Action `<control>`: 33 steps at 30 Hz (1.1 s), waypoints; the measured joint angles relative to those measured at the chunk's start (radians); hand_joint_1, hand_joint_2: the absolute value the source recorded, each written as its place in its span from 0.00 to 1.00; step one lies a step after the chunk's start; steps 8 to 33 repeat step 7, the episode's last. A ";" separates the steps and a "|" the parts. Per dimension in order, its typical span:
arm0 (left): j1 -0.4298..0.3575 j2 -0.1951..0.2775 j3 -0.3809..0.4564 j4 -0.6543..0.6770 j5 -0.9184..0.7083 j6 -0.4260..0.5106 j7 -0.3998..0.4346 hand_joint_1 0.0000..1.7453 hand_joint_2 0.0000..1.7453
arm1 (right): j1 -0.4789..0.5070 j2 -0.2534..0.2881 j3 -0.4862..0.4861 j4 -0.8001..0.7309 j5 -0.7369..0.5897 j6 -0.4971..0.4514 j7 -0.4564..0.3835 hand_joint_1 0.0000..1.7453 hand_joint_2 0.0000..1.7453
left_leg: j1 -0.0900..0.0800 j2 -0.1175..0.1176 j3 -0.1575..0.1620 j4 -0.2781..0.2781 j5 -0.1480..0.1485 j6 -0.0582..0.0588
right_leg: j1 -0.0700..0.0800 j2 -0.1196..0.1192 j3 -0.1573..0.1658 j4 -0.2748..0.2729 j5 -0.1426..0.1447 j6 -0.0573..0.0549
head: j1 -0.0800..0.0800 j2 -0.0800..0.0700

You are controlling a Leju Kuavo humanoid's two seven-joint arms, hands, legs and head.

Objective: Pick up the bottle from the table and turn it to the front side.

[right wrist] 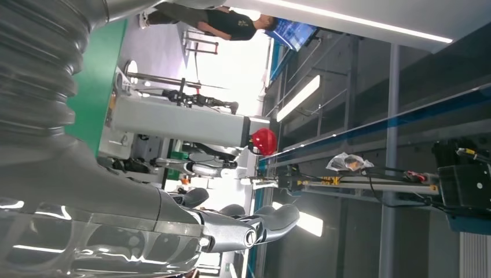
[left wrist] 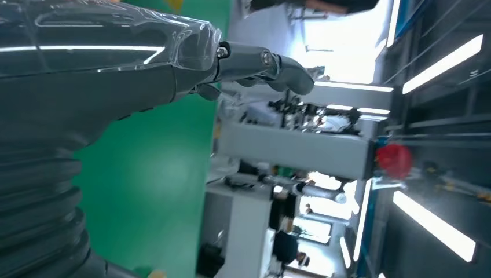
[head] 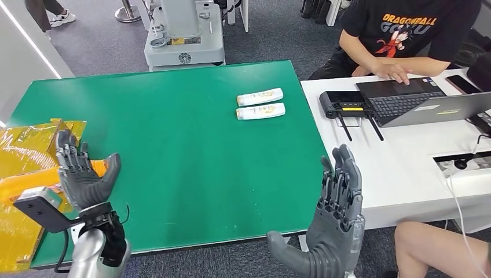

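Observation:
Two white bottles with yellow labels lie side by side on the green table [head: 173, 145], the farther bottle [head: 260, 97] just behind the nearer bottle [head: 261, 111]. My left hand [head: 81, 174] is raised over the table's near left part, fingers spread and holding nothing. Past the near right corner my right hand [head: 336, 223] is raised too, fingers up and apart, empty. Both hands are far from the bottles. In the wrist views, the left hand's fingers [left wrist: 272, 63] and the right hand's fingers [right wrist: 255, 223] point out into the room.
Yellow packaging [head: 23, 174] lies at the table's left edge beside my left hand. A white desk [head: 399, 168] on the right carries a laptop [head: 422, 101] and a black router [head: 344, 104]; a person in a black shirt [head: 405, 35] sits there. A grey machine [head: 182, 35] stands behind the table.

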 joint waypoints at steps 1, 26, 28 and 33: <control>0.016 -0.015 -0.013 -0.010 -0.013 0.001 0.008 0.00 1.00 | 0.000 -0.002 0.002 -0.001 -0.002 0.003 0.003 0.00 1.00 | 0.000 0.000 0.000 0.000 0.000 0.000 | 0.000 0.000 0.000 0.000 0.000 0.000 | 0.000 0.000; 0.100 -0.075 -0.045 -0.050 -0.067 0.013 0.024 0.00 1.00 | -0.009 -0.008 0.013 0.003 -0.016 0.054 0.013 0.00 1.00 | 0.000 0.001 0.000 0.000 0.000 0.000 | 0.000 0.000 0.000 0.000 0.000 0.000 | 0.000 0.000; 0.100 -0.075 -0.045 -0.050 -0.067 0.013 0.024 0.00 1.00 | -0.009 -0.008 0.013 0.003 -0.016 0.054 0.013 0.00 1.00 | 0.000 0.001 0.000 0.000 0.000 0.000 | 0.000 0.000 0.000 0.000 0.000 0.000 | 0.000 0.000; 0.100 -0.075 -0.045 -0.050 -0.067 0.013 0.024 0.00 1.00 | -0.009 -0.008 0.013 0.003 -0.016 0.054 0.013 0.00 1.00 | 0.000 0.001 0.000 0.000 0.000 0.000 | 0.000 0.000 0.000 0.000 0.000 0.000 | 0.000 0.000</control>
